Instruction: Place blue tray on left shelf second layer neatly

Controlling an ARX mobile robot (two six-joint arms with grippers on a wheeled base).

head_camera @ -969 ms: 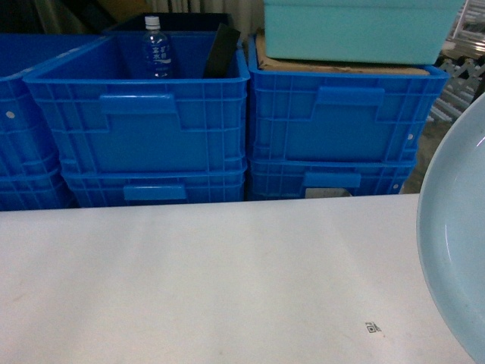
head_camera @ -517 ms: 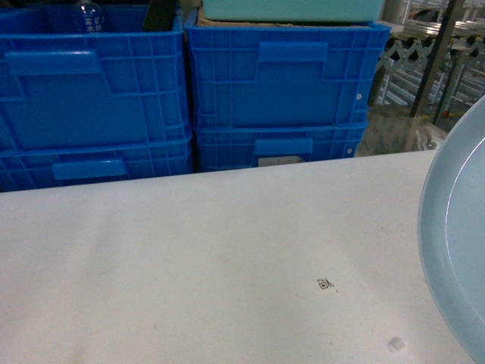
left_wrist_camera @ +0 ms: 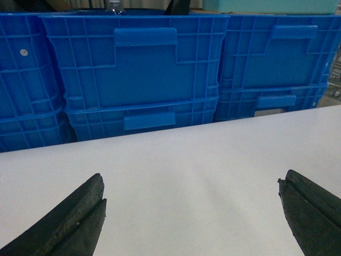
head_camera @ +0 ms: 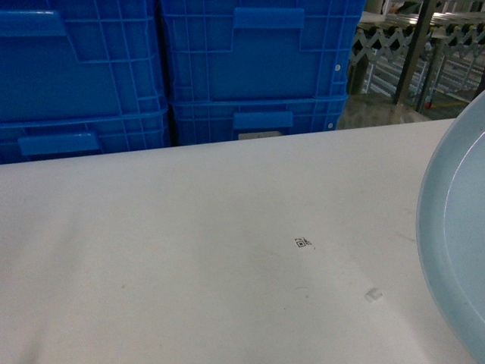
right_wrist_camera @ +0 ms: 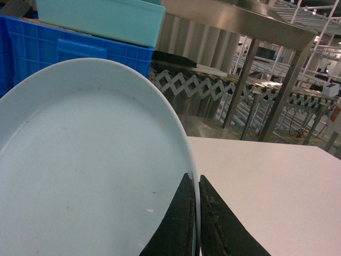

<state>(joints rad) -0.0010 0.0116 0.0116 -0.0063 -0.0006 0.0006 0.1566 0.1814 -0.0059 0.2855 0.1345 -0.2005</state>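
Head view has swung rightward & a bit down vs a sec ago: the stacked dark-blue ribbed plastic crates (head_camera: 258, 68) slide left and up in frame, the clear plastic bottle and most of the pale teal rectangular box (right_wrist_camera: 101, 18) drop out of that view, and more of the grey metal concertina rack (head_camera: 394, 53) beyond the table's far right corner comes in. So the base looks to be turning, w/ the load already in hand; transport phase, not placing yet, I'd judge. The pale light-blue shallow round plastic tray (right_wrist_camera: 90, 176) keeps its spot at the right edge of the head view, lifted off the white table (head_camera: 189, 250), tilted up on edge. The right gripper (right_wrist_camera: 196, 224) is clamped on its rim, one dark finger inside the dish and one outside, per the right wrist cam. The left gripper (left_wrist_camera: 192, 213) is spread wide w/ nothing between the fingers, hovering over bare table, facing the crates. Hidden/unclear: the tray is cut off in both views, so its far rim and full shape aren't visible. The target shelf tier can't be picked out; shiny stainless-steel framework (right_wrist_camera: 256, 32) shows behind the tray in the right wrist cam, but which rack or layer it is, can't tell. A tiny printed marker (head_camera: 302, 243) and a small pale scrap (head_camera: 373, 294) lie on the table, too small to read.
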